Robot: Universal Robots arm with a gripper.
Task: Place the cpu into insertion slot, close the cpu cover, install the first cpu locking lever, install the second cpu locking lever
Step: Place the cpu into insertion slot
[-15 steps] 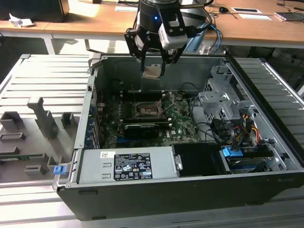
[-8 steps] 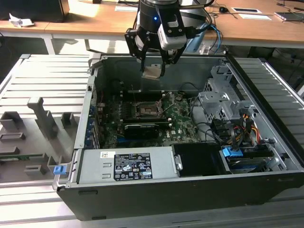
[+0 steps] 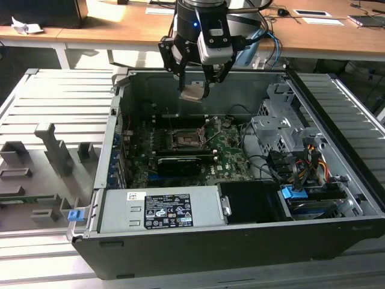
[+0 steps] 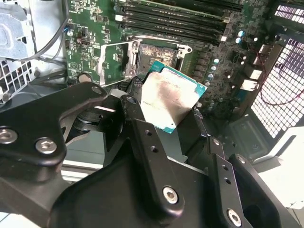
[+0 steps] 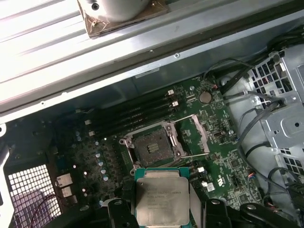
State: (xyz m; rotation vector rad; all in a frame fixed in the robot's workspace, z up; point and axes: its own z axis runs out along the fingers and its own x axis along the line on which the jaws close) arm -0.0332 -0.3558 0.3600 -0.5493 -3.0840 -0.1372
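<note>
Above the inside of the computer case, my one gripper pointing down, fingers clamped on one cpu, well above one bare insertion slot, one cpu cover open beside it.

Wooden desk runs across the back in the exterior view. White papers and a crumpled sheet lie on it. Dark box at the exterior view's left end. Nearer: grey ribbed metal table, grey blocks standing on it. Light even, bright on the ribs.
</note>
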